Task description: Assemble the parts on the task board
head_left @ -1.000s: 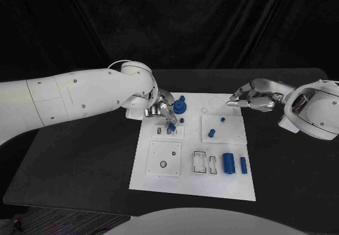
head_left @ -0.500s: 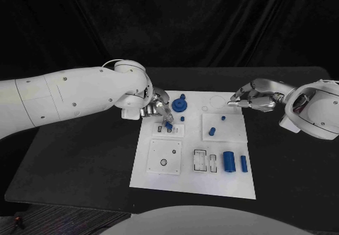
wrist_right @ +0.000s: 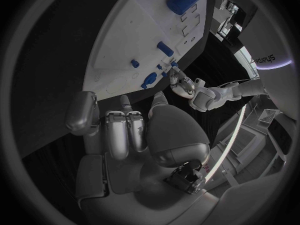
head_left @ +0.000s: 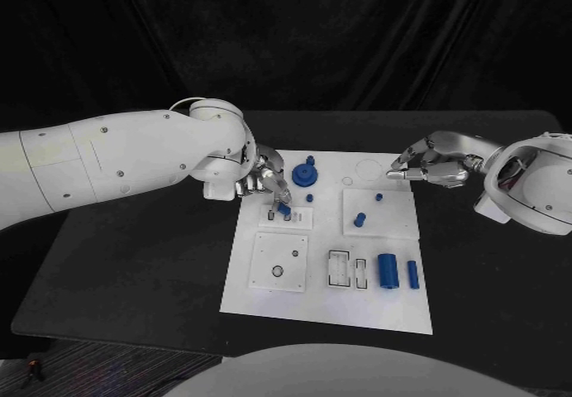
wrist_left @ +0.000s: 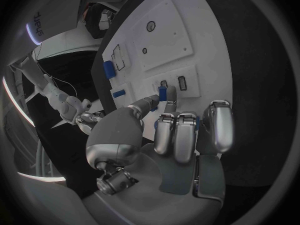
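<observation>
white plastic makes up the task board (head_left: 328,310), which lies in the middle of the black desk (head_left: 131,273). small blue parts stand or lie on it: a round gear-like piece (head_left: 305,174) at the far end, a short peg (head_left: 309,198) just near of it, two pegs (head_left: 359,220) on the square plate (head_left: 393,223) at the right, and a thick cylinder (head_left: 388,270) with a thinner rod (head_left: 412,275) beside it at the near right. a second square plate (head_left: 264,269) with a small round hole sits at the near left, and two narrow slotted frames (head_left: 340,271) lie between it and the cylinder.

the left robot hand (head_left: 264,184) hangs over the far left part of the board, above a small plate with two slots (head_left: 301,220). it pinches a small blue part (head_left: 285,210) between the thumb and one finger, with the part's lower end at or just above the slots; i cannot tell whether it touches them. in the left wrist view the same blue part (wrist_left: 162,93) shows at the tips of the thumb and finger, while the other fingers (wrist_left: 177,135) lie curled side by side over the palm.

the right robot hand (head_left: 426,168) hovers at the far right corner of the board, fingers curled in toward the thumb, with nothing seen in them. in the right wrist view its fingers (wrist_right: 119,127) bend in over the palm.
</observation>
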